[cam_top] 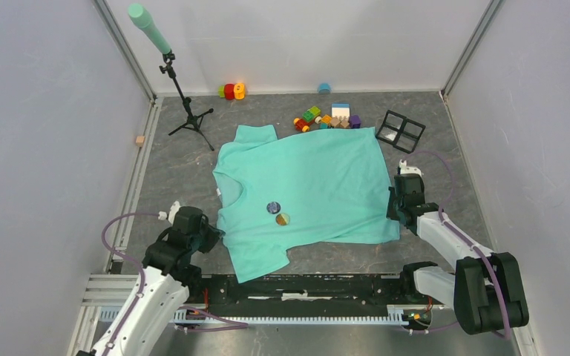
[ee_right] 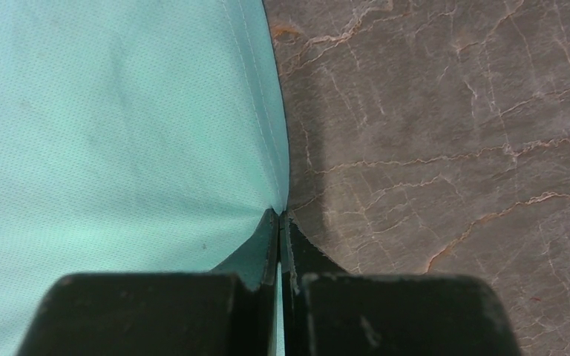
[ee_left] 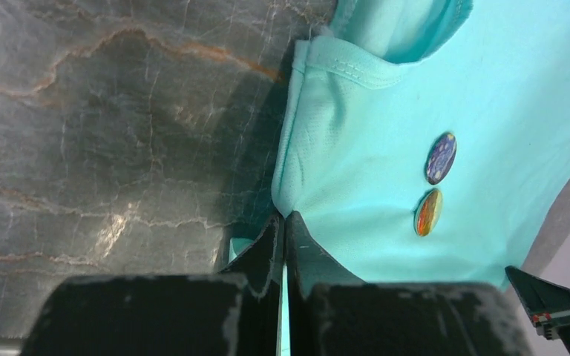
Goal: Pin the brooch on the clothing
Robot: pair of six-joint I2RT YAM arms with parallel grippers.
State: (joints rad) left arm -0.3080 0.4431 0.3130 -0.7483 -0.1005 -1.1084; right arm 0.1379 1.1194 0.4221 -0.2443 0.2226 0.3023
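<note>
A lab test cell: white panel walls (cam_top: 304,37), aluminium rails (cam_top: 126,50), tripod stand (cam_top: 185,111).

Both arms low, left pincer (ee_left: 283,219) and right pincer (ee_right: 279,215) pinched onto the clothing (cam_top: 304,185).

Grey marbled surface (cam_top: 178,170) carrying a flat mint-green shirt (cam_top: 319,178), with toy blocks (cam_top: 326,117), a black rack (cam_top: 401,131) and a tripod (cam_top: 189,119) beyond it.

Mint-green soft-fabric T-shirt (cam_top: 319,174) on grey marbled stone-look worktop (cam_top: 182,174).
Mottled blue-violet round brooch (ee_left: 441,157), streaked orange-and-green round brooch (ee_left: 428,212); white and rust veins cross the worktop.
</note>
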